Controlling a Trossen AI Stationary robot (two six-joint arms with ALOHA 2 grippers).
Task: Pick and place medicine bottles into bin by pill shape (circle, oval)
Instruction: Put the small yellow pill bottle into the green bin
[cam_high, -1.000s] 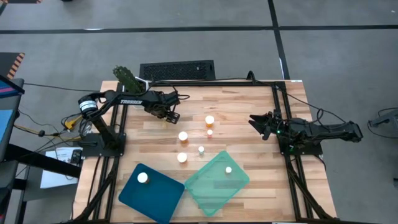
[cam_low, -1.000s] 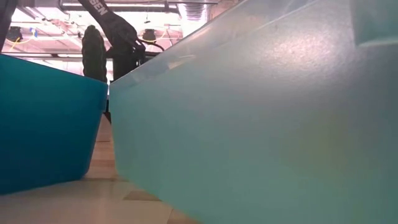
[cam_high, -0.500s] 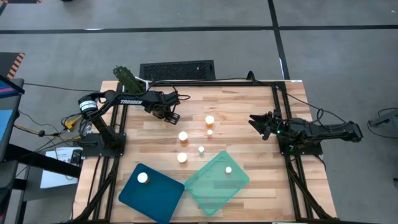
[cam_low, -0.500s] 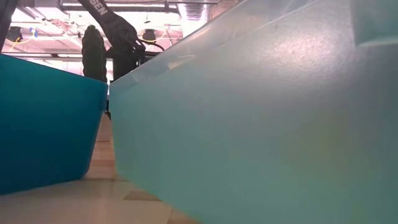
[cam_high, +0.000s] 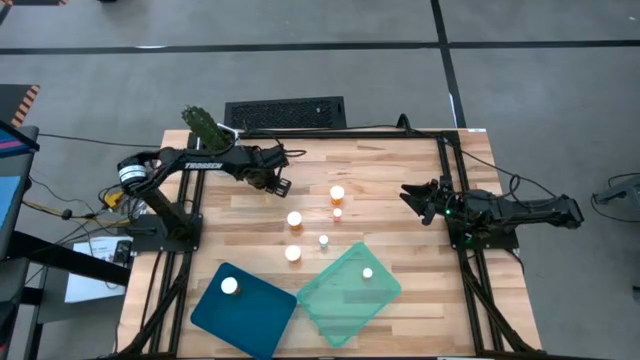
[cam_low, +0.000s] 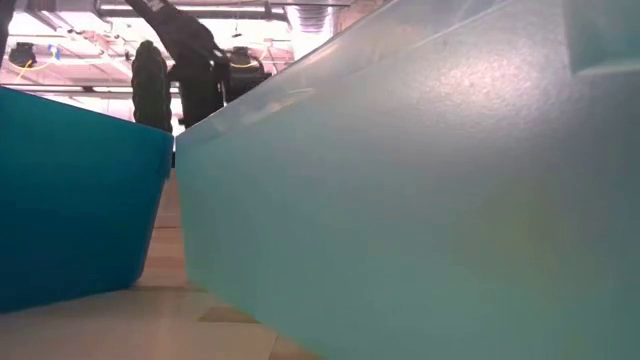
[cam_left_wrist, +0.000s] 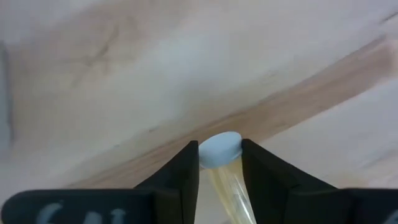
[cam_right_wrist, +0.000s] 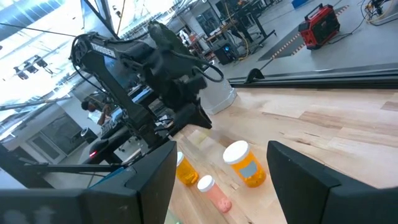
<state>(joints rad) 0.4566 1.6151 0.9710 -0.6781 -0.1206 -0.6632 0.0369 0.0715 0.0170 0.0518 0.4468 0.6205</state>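
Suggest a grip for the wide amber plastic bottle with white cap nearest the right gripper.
On the wide amber bottle, grip the cylindrical body under the cap, coming from the right gripper side: it stands upright, a smaller bottle close beside it.

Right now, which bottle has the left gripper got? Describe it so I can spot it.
Start at the wooden table's far left corner, by the potted plant. The left gripper is shut on a narrow amber bottle with a white cap, the only one held, apart from the loose bottles mid-table.
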